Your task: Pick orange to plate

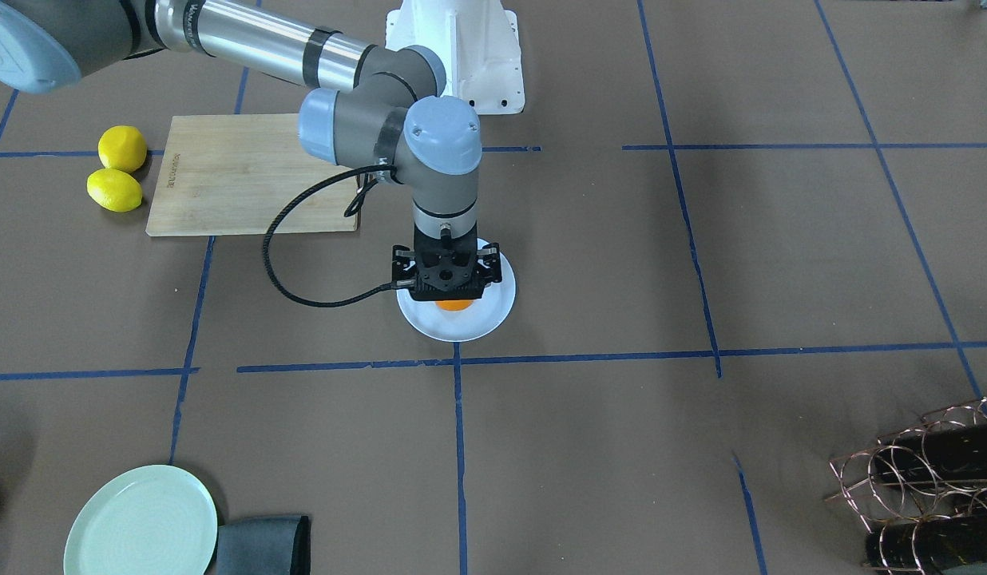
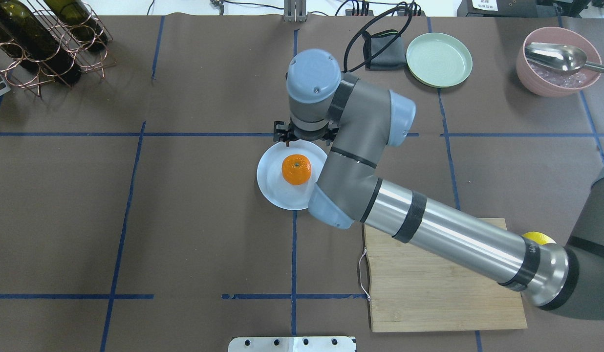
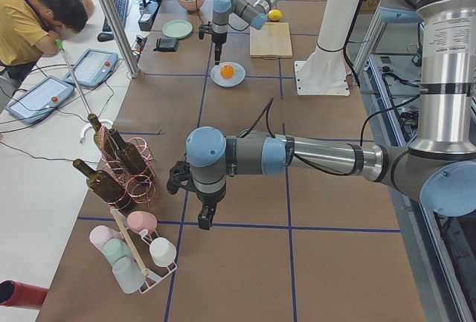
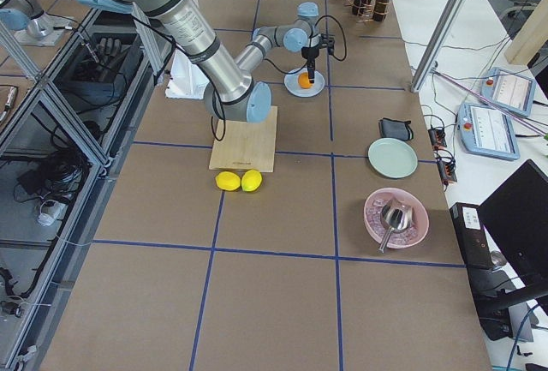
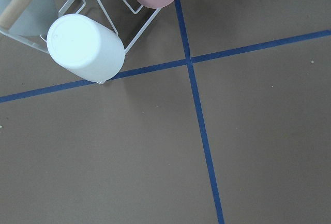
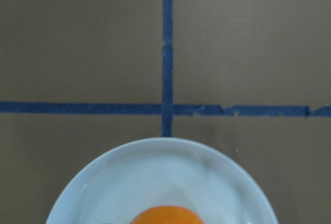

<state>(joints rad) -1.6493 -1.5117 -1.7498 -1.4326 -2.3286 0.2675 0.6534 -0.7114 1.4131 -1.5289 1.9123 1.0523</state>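
The orange (image 2: 296, 169) rests in the middle of the round white plate (image 2: 275, 183), near the table's centre. No finger touches it in the overhead view. My right gripper (image 1: 445, 279) hangs straight above the plate, pointing down, and its body covers most of the orange (image 1: 453, 304) in the front view. Its fingers are hidden there, and the right wrist view shows mostly bare table, with the plate (image 6: 155, 177) and the top of the orange (image 6: 165, 214) at the bottom edge. My left gripper (image 3: 203, 223) hovers over bare table near a cup rack (image 5: 85, 45); whether it is open or shut I cannot tell.
A wooden cutting board (image 1: 246, 172) lies beside two yellow lemons (image 1: 122, 148). A pale green plate (image 1: 140, 523) and a dark cloth (image 1: 262, 545) sit at the far edge. A copper wine rack (image 1: 933, 479) holds bottles. A pink bowl (image 2: 556, 61) holds a metal scoop.
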